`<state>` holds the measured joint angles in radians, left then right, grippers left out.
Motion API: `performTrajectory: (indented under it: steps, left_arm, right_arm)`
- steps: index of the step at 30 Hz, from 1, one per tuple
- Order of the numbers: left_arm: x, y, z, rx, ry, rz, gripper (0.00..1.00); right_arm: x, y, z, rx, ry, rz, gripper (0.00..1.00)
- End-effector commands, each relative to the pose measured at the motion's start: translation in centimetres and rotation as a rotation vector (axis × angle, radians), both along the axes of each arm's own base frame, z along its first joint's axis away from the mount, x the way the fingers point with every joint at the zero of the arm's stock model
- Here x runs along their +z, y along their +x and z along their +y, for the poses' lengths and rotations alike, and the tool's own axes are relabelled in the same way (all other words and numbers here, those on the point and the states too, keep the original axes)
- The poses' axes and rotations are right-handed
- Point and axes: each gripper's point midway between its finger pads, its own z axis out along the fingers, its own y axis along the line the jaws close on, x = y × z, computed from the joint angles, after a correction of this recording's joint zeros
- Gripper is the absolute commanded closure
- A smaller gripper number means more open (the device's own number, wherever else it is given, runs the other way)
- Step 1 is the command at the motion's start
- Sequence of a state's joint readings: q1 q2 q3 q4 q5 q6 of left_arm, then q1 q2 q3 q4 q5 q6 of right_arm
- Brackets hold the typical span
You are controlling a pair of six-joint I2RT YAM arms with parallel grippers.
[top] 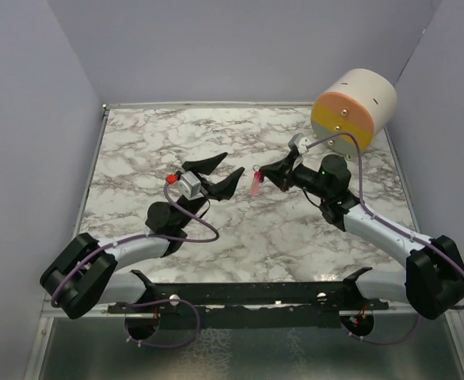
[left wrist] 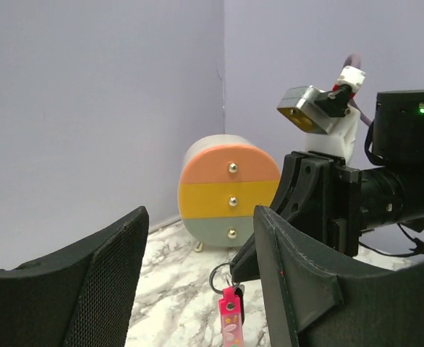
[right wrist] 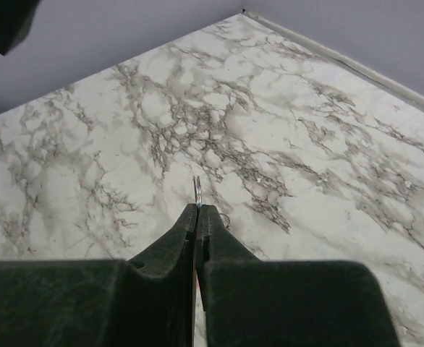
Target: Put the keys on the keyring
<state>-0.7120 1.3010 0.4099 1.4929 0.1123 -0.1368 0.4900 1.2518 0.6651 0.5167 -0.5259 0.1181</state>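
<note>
**Keyring (top: 254,186) pinched in right gripper (right wrist: 197,210), left gripper (top: 233,163) apart**

The right jaws are pressed together on the metal ring (right wrist: 196,189), whose top pokes just past their tips. The pink strip (left wrist: 230,318) hangs from the ring, clear of the table (top: 295,245), with the small dark key (left wrist: 241,312) just behind it. The left jaws stand wide and empty, facing the strip from close by and touching nothing
</note>
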Motion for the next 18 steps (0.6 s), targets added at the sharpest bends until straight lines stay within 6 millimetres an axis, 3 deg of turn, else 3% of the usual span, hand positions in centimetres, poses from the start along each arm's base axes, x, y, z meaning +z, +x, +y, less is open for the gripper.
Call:
performTrajectory:
  steps: [1,12,18]
  left_arm:
    - [-0.7,-0.8,-0.7,-0.021,0.144,-0.050,0.40]
    - [-7.2,0.4,-3.5,-0.102,0.460,0.087,0.41]
    - [-8.7,1.0,-3.7,-0.090,0.534,0.074,0.42]
  right_arm:
    - [1.1,0.6,-1.0,-0.041,-0.086,-0.087,0.99]
    - [1.2,0.2,-1.8,0.015,-0.309,-0.063,0.99]
    - [1.6,-1.4,-2.3,0.082,-0.392,-0.069,0.99]
